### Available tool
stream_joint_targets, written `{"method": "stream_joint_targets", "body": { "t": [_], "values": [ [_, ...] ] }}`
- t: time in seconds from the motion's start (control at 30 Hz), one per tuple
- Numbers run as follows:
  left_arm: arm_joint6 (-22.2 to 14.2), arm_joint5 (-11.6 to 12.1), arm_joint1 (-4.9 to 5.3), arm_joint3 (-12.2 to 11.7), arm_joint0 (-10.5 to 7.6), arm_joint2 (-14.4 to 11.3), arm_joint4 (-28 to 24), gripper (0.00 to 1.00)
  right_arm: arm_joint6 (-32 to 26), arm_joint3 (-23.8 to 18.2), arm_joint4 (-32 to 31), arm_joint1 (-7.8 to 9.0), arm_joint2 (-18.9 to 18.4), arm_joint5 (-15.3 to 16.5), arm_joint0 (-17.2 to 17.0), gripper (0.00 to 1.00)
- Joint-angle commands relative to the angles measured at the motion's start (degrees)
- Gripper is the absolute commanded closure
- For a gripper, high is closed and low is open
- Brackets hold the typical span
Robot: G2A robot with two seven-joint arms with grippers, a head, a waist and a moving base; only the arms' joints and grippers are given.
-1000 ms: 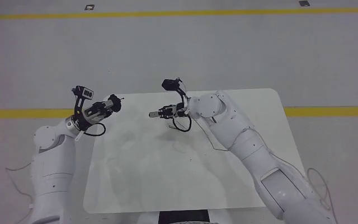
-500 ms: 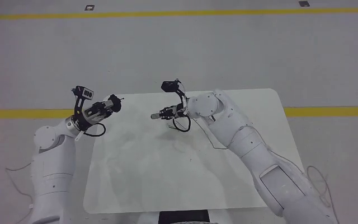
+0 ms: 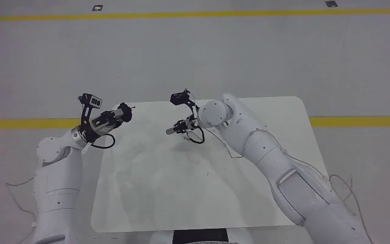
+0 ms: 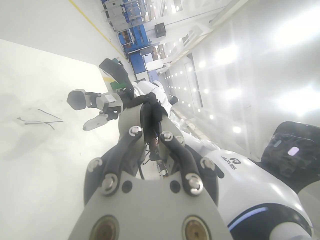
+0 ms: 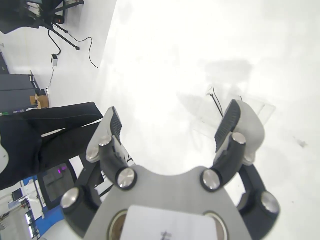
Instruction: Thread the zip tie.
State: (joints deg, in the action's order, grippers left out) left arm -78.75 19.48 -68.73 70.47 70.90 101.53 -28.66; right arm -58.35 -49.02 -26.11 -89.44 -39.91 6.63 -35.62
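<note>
The zip tie [image 5: 217, 104] lies partly hidden behind a finger of the right gripper [image 5: 173, 107], its locking head too small to make out.

Looks like a big industrial hall / robotics lab: pale painted floor [image 3: 244, 55] w/ yellow lane lines [image 3: 183, 13], and a plain white bench [image 3: 183, 201] standing out in the open on it. Left wrist view has a high ceiling w/ rows of ceiling lights [image 4: 206, 91] and blue storage racks [image 4: 136, 32] at the far end. Right wrist view has an office chair [image 5: 53, 6], a loose cable [image 5: 90, 51] on the floor and dark cabinets [image 5: 15, 92].
</note>
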Motion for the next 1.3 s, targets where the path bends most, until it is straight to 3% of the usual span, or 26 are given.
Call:
{"method": "stream_joint_targets", "body": {
  "t": [0.0,0.43,0.67,0.83,1.1,1.27],
  "values": [
    [0.00,0.00,0.00,0.00,0.00,0.00,0.00,1.00,0.00,0.00,0.00,0.00,0.00,0.00,0.00,0.00],
    [0.00,0.00,0.00,0.00,0.00,0.00,0.00,1.00,0.48,-0.12,-0.44,0.03,0.14,0.07,-0.32,0.00],
    [0.00,0.00,0.00,0.00,0.00,0.00,0.00,1.00,-3.97,0.49,-7.39,-0.09,3.52,6.28,1.54,0.00],
    [0.00,0.00,0.00,0.00,0.00,0.00,0.00,1.00,-3.69,4.31,-9.97,-1.38,6.06,10.03,3.93,0.00],
    [0.00,0.00,0.00,0.00,0.00,0.00,0.00,1.00,1.80,15.41,-11.18,-5.04,9.61,12.85,6.78,0.00],
    [0.00,0.00,0.00,0.00,0.00,0.00,0.00,1.00,1.97,15.70,-11.13,-5.20,9.71,12.85,6.85,0.00]
  ]
}}
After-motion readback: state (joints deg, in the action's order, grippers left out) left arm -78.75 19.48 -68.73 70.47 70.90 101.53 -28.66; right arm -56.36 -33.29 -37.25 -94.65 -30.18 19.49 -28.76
